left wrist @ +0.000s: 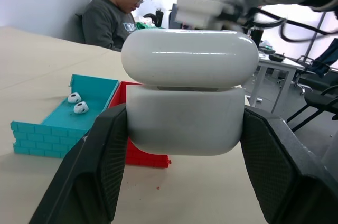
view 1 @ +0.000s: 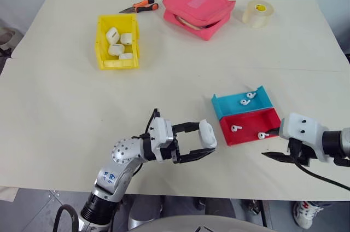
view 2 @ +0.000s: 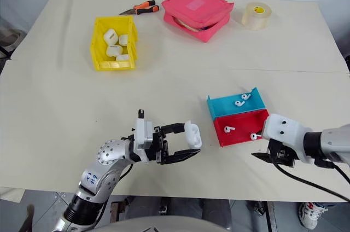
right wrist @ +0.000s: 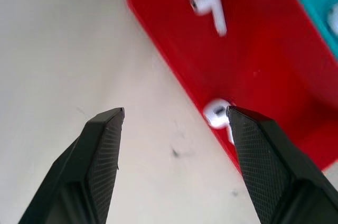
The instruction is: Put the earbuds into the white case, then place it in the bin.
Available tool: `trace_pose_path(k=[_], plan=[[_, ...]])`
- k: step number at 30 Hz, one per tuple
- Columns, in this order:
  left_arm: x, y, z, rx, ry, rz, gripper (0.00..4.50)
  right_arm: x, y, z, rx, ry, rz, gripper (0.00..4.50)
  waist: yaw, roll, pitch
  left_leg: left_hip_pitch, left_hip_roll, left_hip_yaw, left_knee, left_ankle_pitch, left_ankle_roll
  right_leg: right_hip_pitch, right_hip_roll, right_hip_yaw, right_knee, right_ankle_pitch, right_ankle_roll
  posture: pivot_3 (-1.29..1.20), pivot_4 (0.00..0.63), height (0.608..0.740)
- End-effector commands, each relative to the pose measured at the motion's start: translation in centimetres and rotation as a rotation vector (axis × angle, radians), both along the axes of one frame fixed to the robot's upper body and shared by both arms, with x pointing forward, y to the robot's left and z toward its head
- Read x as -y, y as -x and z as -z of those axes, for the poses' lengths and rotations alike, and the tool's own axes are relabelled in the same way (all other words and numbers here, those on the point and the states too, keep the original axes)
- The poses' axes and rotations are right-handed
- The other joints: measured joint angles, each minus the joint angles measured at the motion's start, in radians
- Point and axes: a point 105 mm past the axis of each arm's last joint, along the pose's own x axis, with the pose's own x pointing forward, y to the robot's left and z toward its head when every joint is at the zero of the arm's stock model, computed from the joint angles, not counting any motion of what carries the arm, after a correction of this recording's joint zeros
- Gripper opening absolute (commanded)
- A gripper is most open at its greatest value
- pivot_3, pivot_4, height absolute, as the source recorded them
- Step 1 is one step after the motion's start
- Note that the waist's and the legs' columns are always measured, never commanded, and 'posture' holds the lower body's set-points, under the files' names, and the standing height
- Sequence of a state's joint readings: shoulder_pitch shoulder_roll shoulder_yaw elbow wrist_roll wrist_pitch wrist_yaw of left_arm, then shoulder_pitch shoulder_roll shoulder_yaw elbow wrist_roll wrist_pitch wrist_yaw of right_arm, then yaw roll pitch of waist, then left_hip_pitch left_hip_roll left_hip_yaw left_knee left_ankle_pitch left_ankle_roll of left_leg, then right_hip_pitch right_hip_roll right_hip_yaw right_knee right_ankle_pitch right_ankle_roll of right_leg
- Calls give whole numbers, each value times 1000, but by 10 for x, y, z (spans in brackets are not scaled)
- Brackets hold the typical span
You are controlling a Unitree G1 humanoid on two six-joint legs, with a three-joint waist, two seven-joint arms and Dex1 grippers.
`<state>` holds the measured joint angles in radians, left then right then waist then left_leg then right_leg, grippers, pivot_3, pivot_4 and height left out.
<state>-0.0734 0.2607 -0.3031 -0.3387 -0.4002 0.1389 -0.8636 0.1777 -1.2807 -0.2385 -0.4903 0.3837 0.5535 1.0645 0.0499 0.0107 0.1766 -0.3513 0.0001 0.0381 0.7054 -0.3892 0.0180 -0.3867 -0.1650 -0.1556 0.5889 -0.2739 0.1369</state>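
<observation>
Left gripper point(view 1: 203, 144) is pinching the white case point(view 1: 208, 134), lid cracked, above the tabletop point(view 1: 65, 111). Right gripper point(right wrist: 174, 129), jaws spread, hovers by the red tray point(view 1: 249, 125) holding two earbuds point(view 1: 236, 128), so it's grab-an-earbud time: drop onto the near one and close gently.

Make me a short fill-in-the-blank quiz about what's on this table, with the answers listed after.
1. The left tool is shut on the white ____.
2. The blue tray holds ____ earbuds.
3. The right tool hangs open beside the ____ tray.
4. The yellow bin sits nearest the orange-handled ____.

Missing words: case; two; red; pliers
</observation>
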Motion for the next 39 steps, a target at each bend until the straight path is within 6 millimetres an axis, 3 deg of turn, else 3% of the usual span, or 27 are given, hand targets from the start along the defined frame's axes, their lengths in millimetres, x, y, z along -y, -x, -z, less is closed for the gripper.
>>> trace_pose_path(k=[1,8,21,27,39], plan=[[4,6,-10,55,28,18,2788,-2,-10,-3,20,38,-64,3201,-2,0,0,0,0,0,0,0,0,0,0,0,0,0,0,0,150,740],[6,8,-11,63,35,15,2788,-8,-29,0,42,83,-139,3201,-3,0,0,-1,0,0,1,0,0,0,0,0,0,0,0,0,150,740],[5,9,-10,59,33,-9,2788,-5,-35,9,9,148,-200,3201,-2,0,0,-1,1,-1,2,0,0,0,0,-1,0,0,0,0,150,740],[4,8,-10,56,31,-17,2788,-6,-36,7,11,146,-205,1255,-2,0,0,-1,1,-1,2,0,0,0,0,-1,0,0,0,0,150,740],[5,6,-10,58,32,-23,2788,-3,-37,8,9,162,-208,1255,-2,0,0,-1,1,-1,2,0,-1,0,0,-1,0,0,0,0,150,740]])
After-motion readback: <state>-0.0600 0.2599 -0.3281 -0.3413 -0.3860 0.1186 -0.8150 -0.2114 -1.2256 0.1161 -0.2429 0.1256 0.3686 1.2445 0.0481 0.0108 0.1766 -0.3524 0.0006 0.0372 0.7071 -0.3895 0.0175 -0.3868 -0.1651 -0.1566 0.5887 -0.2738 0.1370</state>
